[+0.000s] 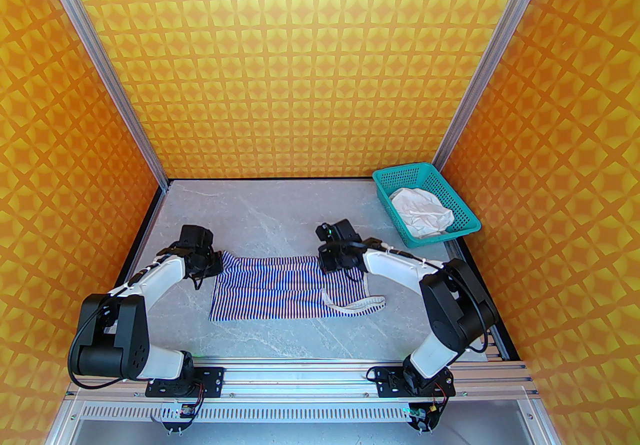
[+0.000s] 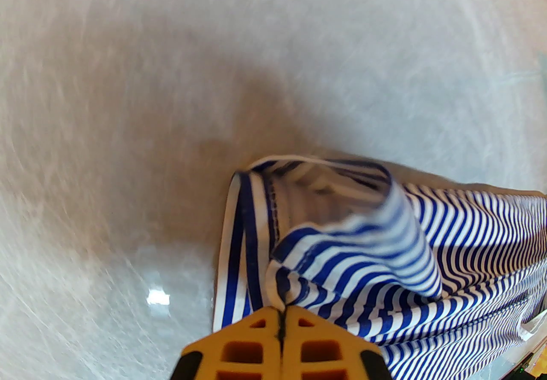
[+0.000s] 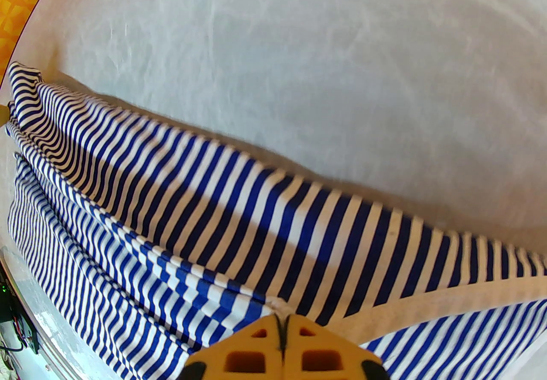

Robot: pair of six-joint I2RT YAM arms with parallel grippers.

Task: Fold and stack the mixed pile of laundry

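The blue-white striped garment (image 1: 280, 293) lies spread on the grey table between the two arms, its whitish trim strap (image 1: 356, 305) looping at the near right. My left gripper (image 1: 202, 267) is shut on the garment's far left corner (image 2: 299, 280), its yellow fingers (image 2: 252, 340) pinching lifted cloth. My right gripper (image 1: 336, 263) is shut on the garment in from its far edge, by the end of the whitish strap, where the yellow fingers (image 3: 256, 348) clamp the fabric. The white wrinkled cloth (image 1: 422, 213) sits bunched in the basket.
A teal perforated basket (image 1: 395, 179) stands at the far right corner of the table. Orange patterned walls enclose the table on three sides. Bare grey tabletop (image 1: 260, 213) stretches behind the garment, and an aluminium rail (image 1: 300, 373) runs along the near edge.
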